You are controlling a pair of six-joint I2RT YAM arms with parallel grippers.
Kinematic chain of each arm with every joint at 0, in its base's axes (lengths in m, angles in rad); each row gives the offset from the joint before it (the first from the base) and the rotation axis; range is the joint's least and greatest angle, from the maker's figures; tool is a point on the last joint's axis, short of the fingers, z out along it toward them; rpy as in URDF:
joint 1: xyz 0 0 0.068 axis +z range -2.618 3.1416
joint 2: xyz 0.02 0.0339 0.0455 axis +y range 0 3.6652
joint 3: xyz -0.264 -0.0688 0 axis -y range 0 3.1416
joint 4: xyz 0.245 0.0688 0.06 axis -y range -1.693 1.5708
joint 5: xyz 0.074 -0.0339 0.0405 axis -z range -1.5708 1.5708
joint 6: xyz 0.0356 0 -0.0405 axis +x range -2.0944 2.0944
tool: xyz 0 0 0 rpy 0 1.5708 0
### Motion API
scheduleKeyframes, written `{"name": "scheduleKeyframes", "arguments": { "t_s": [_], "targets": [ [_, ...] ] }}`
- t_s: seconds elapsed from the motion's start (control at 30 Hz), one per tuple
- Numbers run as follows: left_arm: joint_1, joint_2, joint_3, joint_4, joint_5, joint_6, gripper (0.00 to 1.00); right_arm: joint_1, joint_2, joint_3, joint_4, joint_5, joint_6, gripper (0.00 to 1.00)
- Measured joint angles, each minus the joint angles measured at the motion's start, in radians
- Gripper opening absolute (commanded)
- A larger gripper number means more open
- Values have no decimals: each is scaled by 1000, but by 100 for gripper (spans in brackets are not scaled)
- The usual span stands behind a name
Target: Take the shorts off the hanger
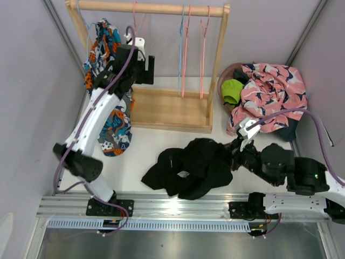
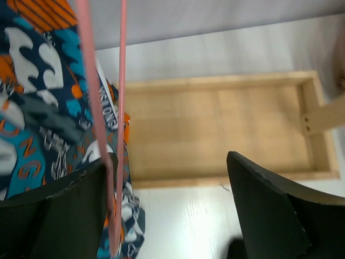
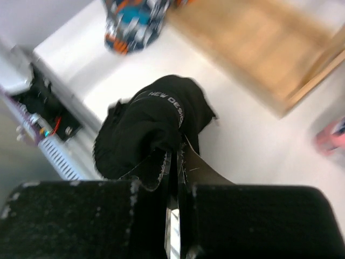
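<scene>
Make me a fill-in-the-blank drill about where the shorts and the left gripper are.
The black shorts are held up over the ___, in front of the wooden rack.
The multicolour print shorts hang at the rack's ___ end.
On the left gripper, the jaws stand ___.
Missing words: table; left; open.

White counter (image 1: 137,154) enclosed by pale lilac walls (image 1: 27,81) on three sides; wooden rack (image 1: 161,7) stands at the rear, aluminium rail (image 1: 178,206) along the near edge.
</scene>
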Motion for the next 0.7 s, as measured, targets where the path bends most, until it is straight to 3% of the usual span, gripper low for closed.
{"name": "scheduleKeyframes", "arguments": {
  "t_s": [0.27,0.37,0.43,0.53,0.7],
  "targets": [
    [-92,-456,-225,-14,49,-40,93,-4,203,387,135,215,-324,0],
    [-95,-601,-268,-17,80,-56,96,-89,309,542,235,275,-483,0],
    [-95,-667,-291,-23,99,-68,99,-201,364,624,279,271,-543,0],
    [-95,-755,-337,-19,147,-93,99,-480,453,727,328,200,-573,0],
    [-96,-860,-476,-5,229,-116,99,-939,652,926,335,-37,-515,0]
  ]
}}
